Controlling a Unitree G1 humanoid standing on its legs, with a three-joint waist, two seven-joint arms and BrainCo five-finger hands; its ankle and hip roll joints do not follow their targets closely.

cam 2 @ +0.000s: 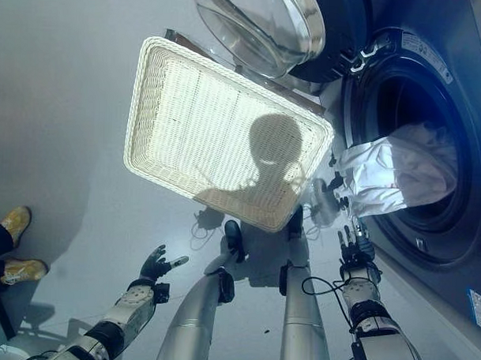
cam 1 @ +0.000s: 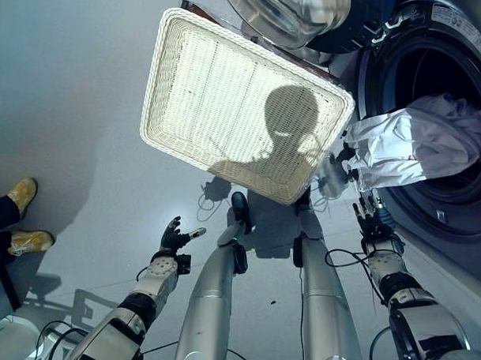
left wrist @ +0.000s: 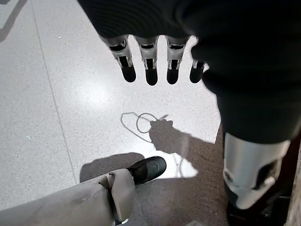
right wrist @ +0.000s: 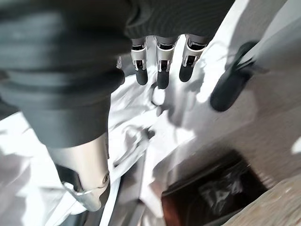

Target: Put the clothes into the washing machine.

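White clothes (cam 1: pixel 419 143) draped over the washing machine (cam 1: pixel 460 227) drum's rim, half inside. Right hand (cam 1: pixel 373 220) just below, fingers straight, holding nothing. Left hand (cam 1: pixel 174 239) open and empty over the floor (cam 1: pixel 69 103), near a wicker basket (cam 1: pixel 235 101).

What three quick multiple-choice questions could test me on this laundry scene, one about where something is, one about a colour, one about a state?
1. Where is the white garment?
A. In the basket
B. Hanging out of the washing machine's opening
C. On the floor by the shoes

2. What colour are the person's shoes?
A. Yellow
B. Blue
C. Black

3. How is the wicker basket now?
A. Full of clothes
B. Holding one towel
C. Empty

Answers: 1 B, the cloth spills over the lower rim of the washing machine drum opening. 2 A, both shoes at the left edge look yellow. 3 C, only bare weave and a shadow show inside it. Both hands, left hand and right hand, have straight fingers and hold nothing.
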